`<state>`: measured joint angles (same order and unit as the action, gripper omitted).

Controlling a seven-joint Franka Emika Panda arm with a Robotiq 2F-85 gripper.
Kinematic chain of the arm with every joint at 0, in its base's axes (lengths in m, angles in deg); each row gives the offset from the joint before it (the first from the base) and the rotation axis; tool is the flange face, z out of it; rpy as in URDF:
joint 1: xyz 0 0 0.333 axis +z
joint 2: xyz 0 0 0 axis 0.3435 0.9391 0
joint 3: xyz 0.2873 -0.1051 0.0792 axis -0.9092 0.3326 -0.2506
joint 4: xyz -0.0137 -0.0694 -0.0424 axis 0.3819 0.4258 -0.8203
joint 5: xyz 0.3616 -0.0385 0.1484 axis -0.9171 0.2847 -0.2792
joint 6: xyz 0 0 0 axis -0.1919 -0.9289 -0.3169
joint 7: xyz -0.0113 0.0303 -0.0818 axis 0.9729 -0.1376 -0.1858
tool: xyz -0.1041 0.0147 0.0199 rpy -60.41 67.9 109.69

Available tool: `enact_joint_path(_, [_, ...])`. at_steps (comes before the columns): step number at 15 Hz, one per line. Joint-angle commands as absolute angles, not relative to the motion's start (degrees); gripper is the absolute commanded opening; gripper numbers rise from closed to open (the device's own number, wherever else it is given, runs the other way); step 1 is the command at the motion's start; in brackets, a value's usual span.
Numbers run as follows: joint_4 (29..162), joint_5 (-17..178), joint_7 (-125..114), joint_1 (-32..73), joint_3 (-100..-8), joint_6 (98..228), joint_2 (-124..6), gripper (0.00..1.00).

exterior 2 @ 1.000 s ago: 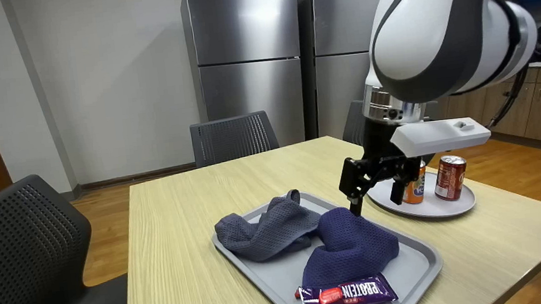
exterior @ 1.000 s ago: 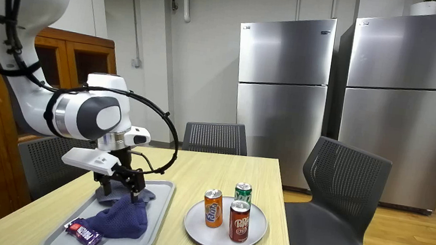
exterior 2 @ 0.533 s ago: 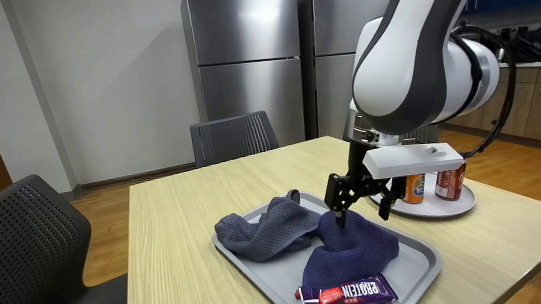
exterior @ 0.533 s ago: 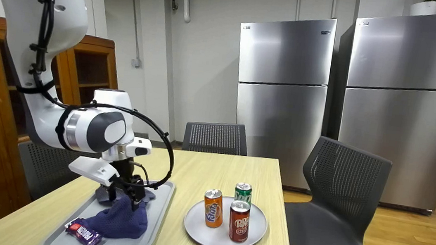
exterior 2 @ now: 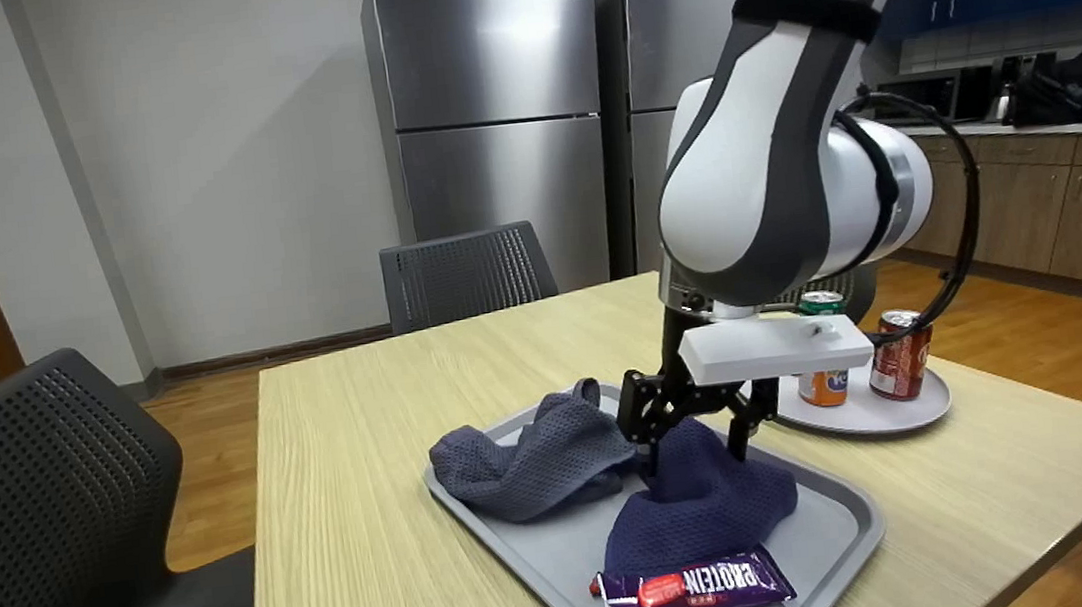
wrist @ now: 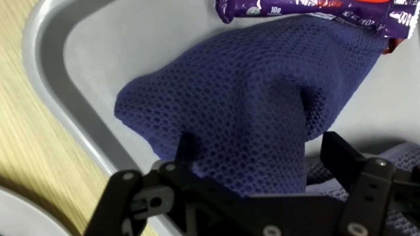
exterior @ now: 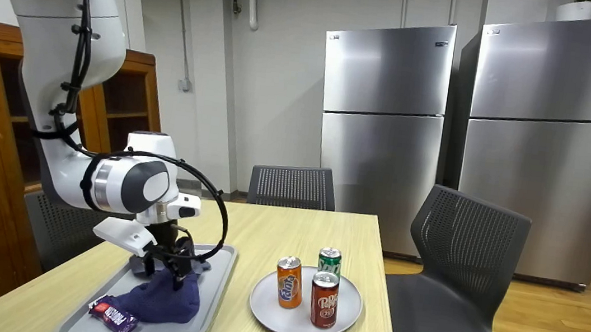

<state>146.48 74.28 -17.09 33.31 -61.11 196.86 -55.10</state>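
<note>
Beige table (exterior 2: 347, 465) holds a tray (exterior 2: 562, 548) with blue cloth (exterior 2: 704, 518), refrigerators (exterior 2: 503, 177) behind.

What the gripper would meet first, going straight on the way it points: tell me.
Most likely the navy cloth on the gray tray. The gripper points down at it with its fingers open; depth is unclear, so they may be touching it now.

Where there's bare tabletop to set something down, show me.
The table is bare beside the tray, near the gray cloth, and between the plate and far chair. Crowded: the plate, with three cans; the tray under the open gripper, with blue cloth and protein bar.
</note>
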Motion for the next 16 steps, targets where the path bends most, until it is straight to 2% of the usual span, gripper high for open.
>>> enact_joint_path(1, [143.13,75.88,-21.53,38.05,-57.72,196.91,-50.95,1.00])
enact_joint_path(11, [141.20,75.52,-22.46,42.59,-54.11,196.18,-47.35,1.00])
enact_joint_path(12, [141.24,75.71,-22.51,42.78,-53.80,196.26,-47.37,0.75])
enact_joint_path(13, [141.33,75.80,-22.30,42.70,-53.76,196.19,-47.39,0.73])
enact_joint_path(16, [141.39,76.19,-22.38,43.02,-52.94,196.26,-47.33,0.49])
